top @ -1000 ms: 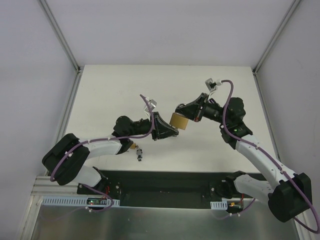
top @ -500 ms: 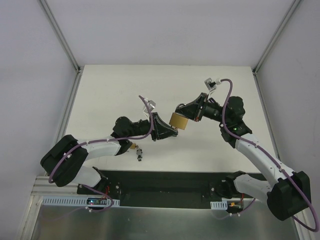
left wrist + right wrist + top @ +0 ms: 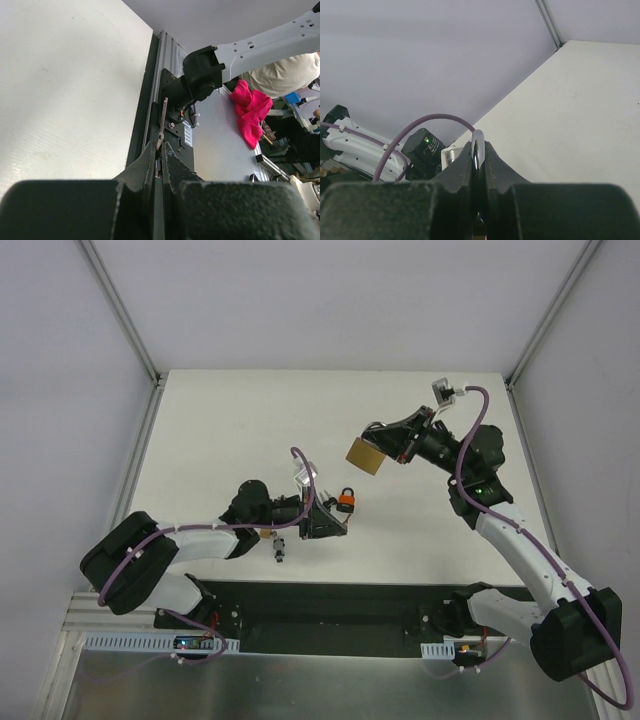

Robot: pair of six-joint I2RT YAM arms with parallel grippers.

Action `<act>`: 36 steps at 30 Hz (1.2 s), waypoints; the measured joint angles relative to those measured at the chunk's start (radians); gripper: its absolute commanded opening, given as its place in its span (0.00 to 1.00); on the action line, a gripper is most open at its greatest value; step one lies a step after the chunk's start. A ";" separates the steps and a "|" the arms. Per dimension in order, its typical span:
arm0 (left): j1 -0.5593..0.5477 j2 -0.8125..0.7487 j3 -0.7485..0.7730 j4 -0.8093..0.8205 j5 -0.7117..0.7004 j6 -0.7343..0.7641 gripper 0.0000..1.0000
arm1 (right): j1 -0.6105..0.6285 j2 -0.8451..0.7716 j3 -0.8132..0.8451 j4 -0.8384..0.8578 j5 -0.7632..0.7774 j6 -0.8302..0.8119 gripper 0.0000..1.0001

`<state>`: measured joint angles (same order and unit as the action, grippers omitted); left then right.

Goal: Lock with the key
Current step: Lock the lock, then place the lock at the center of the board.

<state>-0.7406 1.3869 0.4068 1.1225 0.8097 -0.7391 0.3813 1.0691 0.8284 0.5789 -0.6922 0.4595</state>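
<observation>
A brass padlock [image 3: 365,456] hangs in the air at the centre right. My right gripper [image 3: 392,445] is shut on its silver shackle [image 3: 478,145], which stands between the fingers in the right wrist view; the lock body is hidden there. My left gripper [image 3: 332,517] is shut on a thin metal key [image 3: 163,122], whose blade sticks out past the fingertips. In the top view an orange-and-black object [image 3: 347,500] shows at the gripper's tip. The key is well apart from the padlock, below and to its left.
A small metal piece [image 3: 280,546] lies on the white table [image 3: 230,420] under the left arm, near the front edge. The black base plate [image 3: 330,610] runs along the near side. Frame posts stand at the back corners. A pink cloth [image 3: 252,112] lies beyond the table.
The key and padlock were together a second ago and have come apart. My right gripper pulled the padlock up and to the right. My left gripper dropped back toward the near edge with the key.
</observation>
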 measured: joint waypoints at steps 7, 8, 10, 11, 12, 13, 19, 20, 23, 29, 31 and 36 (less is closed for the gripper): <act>0.000 -0.044 0.000 -0.076 -0.034 0.040 0.00 | 0.000 0.002 0.000 -0.039 0.000 -0.037 0.00; 0.000 -0.051 0.000 -0.088 -0.043 0.046 0.00 | 0.000 0.002 0.000 -0.050 0.000 -0.045 0.01; 0.000 -0.074 0.000 -0.135 -0.078 0.064 0.00 | 0.000 0.005 0.000 -0.083 -0.001 -0.069 0.00; 0.000 -0.086 -0.001 -0.157 -0.094 0.075 0.00 | 0.000 0.008 0.000 -0.099 -0.002 -0.079 0.01; 0.000 -0.100 -0.002 -0.181 -0.114 0.084 0.00 | 0.000 0.013 -0.002 -0.113 -0.005 -0.087 0.00; 0.000 -0.115 -0.005 -0.204 -0.134 0.096 0.00 | 0.000 0.019 -0.008 -0.121 -0.008 -0.092 0.00; 0.000 -0.173 -0.011 -0.322 -0.230 0.142 0.00 | 0.000 0.087 -0.091 -0.140 -0.039 -0.105 0.00; 0.000 -0.179 -0.013 -0.338 -0.246 0.150 0.00 | 0.000 0.102 -0.115 -0.143 -0.043 -0.106 0.01; 0.000 -0.185 -0.013 -0.370 -0.276 0.157 0.00 | 0.013 0.153 -0.175 -0.159 -0.048 -0.110 0.01; 0.000 -0.178 -0.013 -0.391 -0.299 0.157 0.00 | 0.109 0.280 -0.252 -0.151 -0.045 -0.109 0.01; 0.000 -0.170 -0.013 -0.396 -0.299 0.157 0.00 | 0.145 0.327 -0.270 -0.125 -0.042 -0.100 0.00; 0.000 -0.143 -0.013 -0.399 -0.299 0.156 0.00 | 0.196 0.474 -0.303 -0.028 -0.039 -0.046 0.01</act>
<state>-0.7406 1.2438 0.3935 0.7235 0.5106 -0.5827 0.5770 1.5433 0.5251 0.5507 -0.7311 0.4133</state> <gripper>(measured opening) 0.014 0.089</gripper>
